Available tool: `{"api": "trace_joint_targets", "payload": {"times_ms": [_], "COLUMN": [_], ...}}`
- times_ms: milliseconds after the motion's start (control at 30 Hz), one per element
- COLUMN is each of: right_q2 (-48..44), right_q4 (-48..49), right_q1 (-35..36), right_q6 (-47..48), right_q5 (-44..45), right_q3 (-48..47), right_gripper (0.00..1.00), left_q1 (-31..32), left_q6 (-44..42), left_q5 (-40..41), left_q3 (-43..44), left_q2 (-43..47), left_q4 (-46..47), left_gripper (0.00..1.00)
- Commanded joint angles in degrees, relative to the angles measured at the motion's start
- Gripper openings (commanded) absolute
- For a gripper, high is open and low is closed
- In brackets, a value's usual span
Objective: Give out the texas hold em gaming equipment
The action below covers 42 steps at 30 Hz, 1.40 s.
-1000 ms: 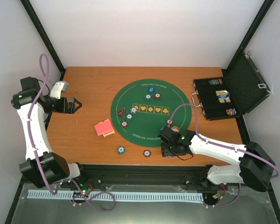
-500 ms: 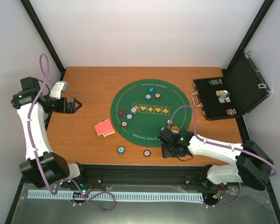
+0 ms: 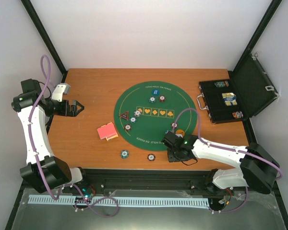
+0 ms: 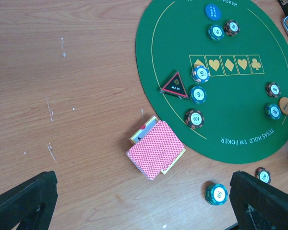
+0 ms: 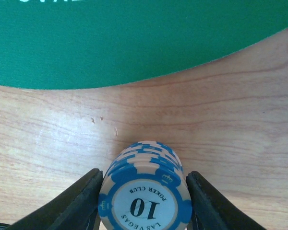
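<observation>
Since a second ago: my right arm has edged slightly left along the green mat's (image 3: 129, 100) near rim.
Right gripper (image 5: 145, 203): clamped on a stack of blue-and-cream chips (image 5: 146, 163) marked 10, over wood just off the mat.
Left gripper (image 4: 144, 203): jaws wide apart, left of the mat.
Card deck (image 4: 156, 149): just beside the mat's left edge.

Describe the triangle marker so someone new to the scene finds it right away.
Start at the round green felt mat mid-table. On its left side, beside three striped poker chips, lies the black triangular marker button. It is the only triangular piece; the chips are round.
</observation>
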State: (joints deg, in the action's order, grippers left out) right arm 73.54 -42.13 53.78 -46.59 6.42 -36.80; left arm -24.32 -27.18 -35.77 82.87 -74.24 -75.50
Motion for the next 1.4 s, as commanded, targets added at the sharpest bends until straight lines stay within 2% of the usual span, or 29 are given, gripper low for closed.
{"api": "trace_joint_targets", "payload": {"times_ms": [0,433,733,933,1067,1200,1367], "right_q2": [-0.2,-1.8,-4.1,0.2,4.6,10.4,22.5], "right_q4": [0.5,-1.9,-7.7,-9.6,-10.1,-8.9,-7.8], "right_q1": [0.7,0.7,0.6,-0.5,-5.0,-13.6,-21.4], "right_q6": [-0.7,-0.5,1.3,5.1,10.4,16.8,22.7], "right_q5": [0.4,1.6,4.2,5.5,5.7,3.6,0.6], "right_q3": [0.3,-1.1,-8.4,-16.4,-23.9,-31.7,-43.7], "right_gripper": [0.46,0.3,0.28,0.27,0.27,0.27,0.26], "left_q1": [0.0,0.0,0.0,0.0,0.0,0.0,0.0], "left_q6": [0.3,-0.1,-0.1,-0.5,-0.5,-0.3,-0.2], "left_q5": [-0.3,-0.2,-0.3,0.3,0.2,0.0,0.1], "left_q3": [1.6,1.8,1.9,1.2,1.3,1.4,1.5], "left_q2": [1.0,1.2,1.1,1.2,1.1,0.6,0.0], "left_q4": [-0.5,-0.8,-0.7,-0.6,-0.6,-0.4,-0.3], "left_gripper": [1.0,1.0,1.0,1.0,1.0,1.0,1.0]}}
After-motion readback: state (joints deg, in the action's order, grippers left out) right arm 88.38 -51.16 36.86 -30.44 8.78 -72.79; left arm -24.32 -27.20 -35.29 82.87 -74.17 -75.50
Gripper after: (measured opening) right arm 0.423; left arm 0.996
